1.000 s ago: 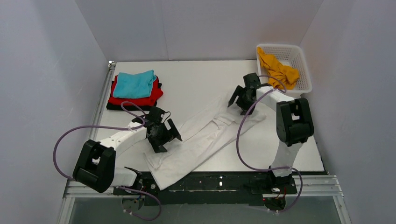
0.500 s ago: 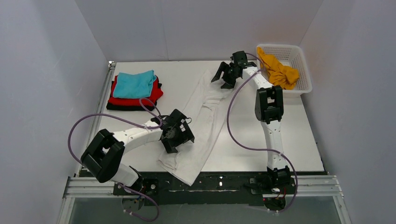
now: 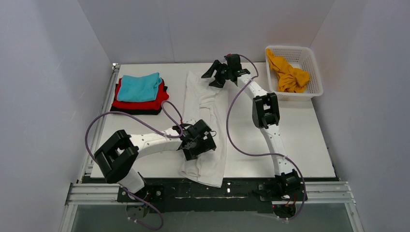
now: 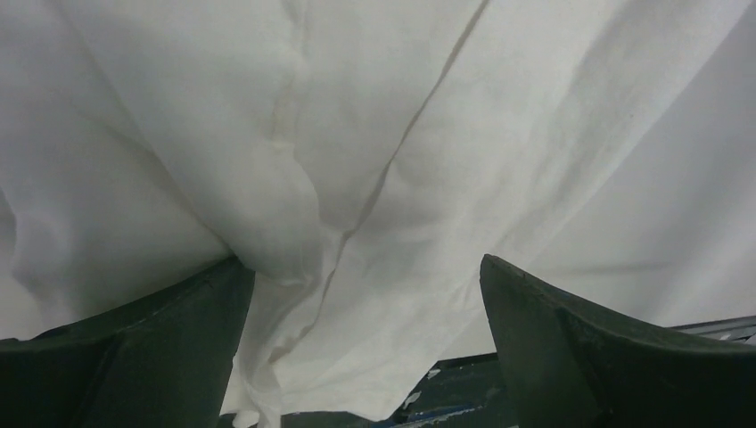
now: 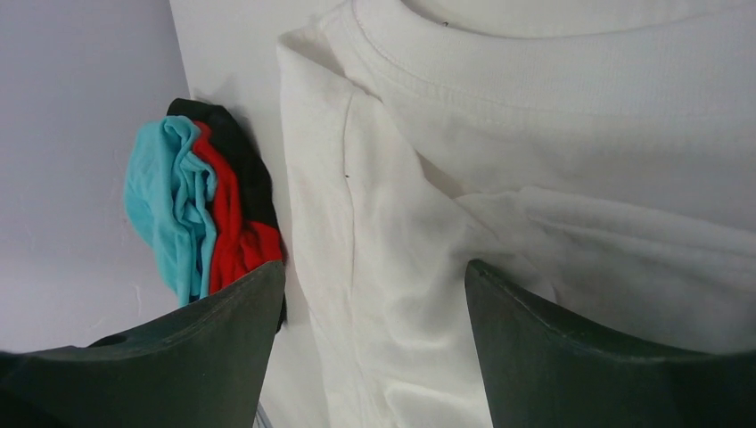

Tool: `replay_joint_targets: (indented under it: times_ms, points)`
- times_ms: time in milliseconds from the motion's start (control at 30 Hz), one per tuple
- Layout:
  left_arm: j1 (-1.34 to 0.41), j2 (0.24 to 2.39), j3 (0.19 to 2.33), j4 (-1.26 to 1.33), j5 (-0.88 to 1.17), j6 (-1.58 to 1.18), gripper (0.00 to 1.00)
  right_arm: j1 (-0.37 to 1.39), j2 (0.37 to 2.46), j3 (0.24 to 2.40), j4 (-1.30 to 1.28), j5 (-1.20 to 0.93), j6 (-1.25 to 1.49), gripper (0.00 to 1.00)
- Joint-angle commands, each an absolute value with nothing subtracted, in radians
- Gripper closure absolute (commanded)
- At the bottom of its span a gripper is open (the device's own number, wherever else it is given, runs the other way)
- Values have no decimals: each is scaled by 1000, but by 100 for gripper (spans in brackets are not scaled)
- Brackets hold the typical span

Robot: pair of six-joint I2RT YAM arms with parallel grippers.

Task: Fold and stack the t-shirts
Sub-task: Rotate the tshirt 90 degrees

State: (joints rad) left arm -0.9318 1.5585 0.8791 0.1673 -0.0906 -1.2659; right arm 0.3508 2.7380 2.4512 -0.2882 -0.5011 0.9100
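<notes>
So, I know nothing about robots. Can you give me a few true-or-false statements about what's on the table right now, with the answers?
1. The teal shirt lies on top of the pile, over the red shirt and the black shirt. True.
2. The orange shirt is spread flat on the table. False: it sits bunched in the basket.
3. Both end effectors are clamped on the white shirt. False: the left end effector and the right end effector both stand open, pinching nothing.
4. The white shirt's near end reaches past the table's near edge. True.
5. The basket stands at the far left. False: far right.
</notes>
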Motion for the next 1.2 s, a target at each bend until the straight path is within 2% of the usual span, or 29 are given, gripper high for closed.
replay_joint_targets:
  times_ms: [0,100,300,433,533,633,767,833,900,1033,1167]
  points:
    - [-979,1507,848,-25,-81,-1286,1,358,2738,2490,-256,-476,901,17]
    - [-980,1399,800,-93,-129,-1260,1,321,2671,2489,-293,-424,845,16]
    - [-972,1132,710,-477,-253,-1280,0,275,2524,2480,-372,-375,718,15]
    - [-961,892,579,-412,-275,-1250,0,270,2449,2443,-421,-354,669,14]
    - [-953,819,567,-389,-267,-1143,0,272,2385,2413,-532,-368,622,13]
    - [-950,848,587,-344,-194,-1035,1,282,2244,2237,-615,-312,566,14]
    - [-941,998,635,-265,-44,-967,0,331,1963,1776,-574,-195,560,16]
    - [-938,1094,654,-231,42,-950,9,389,1825,1571,-477,-174,560,15]
    - [-930,1157,664,-206,116,-939,19,429,1776,1459,-412,-183,573,15]
    - [-913,1212,670,-241,199,-924,47,485,1808,1441,-400,-219,607,16]
    - [-896,1159,623,-301,190,-933,72,525,1902,1481,-390,-250,627,16]
